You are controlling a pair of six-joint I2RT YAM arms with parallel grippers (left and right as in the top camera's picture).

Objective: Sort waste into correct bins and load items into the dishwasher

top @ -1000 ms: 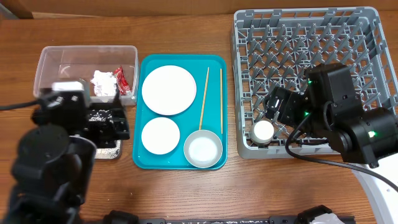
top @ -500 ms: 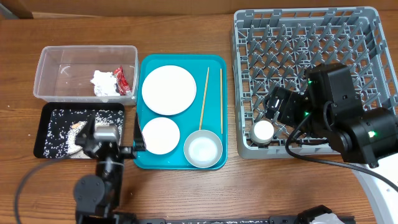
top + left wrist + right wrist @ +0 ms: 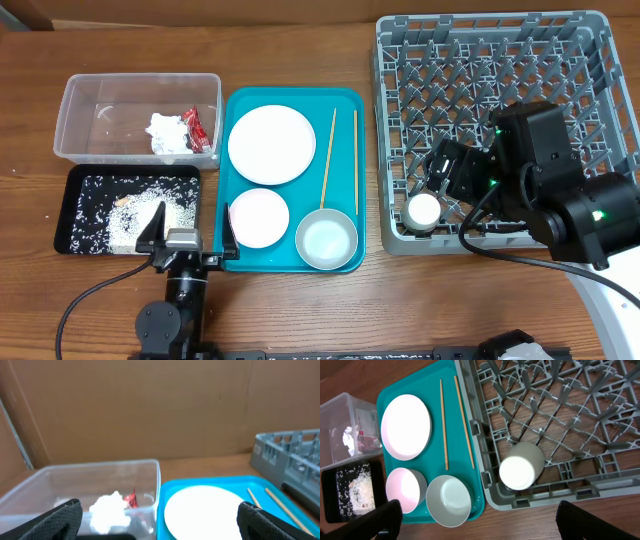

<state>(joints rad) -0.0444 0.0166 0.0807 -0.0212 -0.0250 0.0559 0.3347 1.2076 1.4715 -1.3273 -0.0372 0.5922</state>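
Observation:
The clear tub (image 3: 80, 110) holds the crumpled tissue (image 3: 165, 132) and the red wrapper (image 3: 193, 125); both also show in the left wrist view, tissue (image 3: 110, 510) and wrapper (image 3: 131, 499). The black tray (image 3: 75, 200) holds rice (image 3: 130, 215). The large white plate (image 3: 271, 145), the small upturned cup, the bowl (image 3: 326, 240) and two chopsticks (image 3: 328, 158) lie on the teal tray (image 3: 345, 100). The white cup (image 3: 422, 210) lies in the grey rack (image 3: 490, 60). My left gripper (image 3: 190, 235) is open and empty at the black tray's front. My right gripper (image 3: 440, 185) is open above the cup.
The teal tray sits between the two bins and the rack. The right arm's body (image 3: 560, 190) covers the rack's front right part. A cardboard wall (image 3: 150, 405) stands behind the table. Bare wood runs along the front edge.
My left arm has drawn back and down to the front part of the black tray, uncovering much of the rice. The right arm and the cup have not moved.

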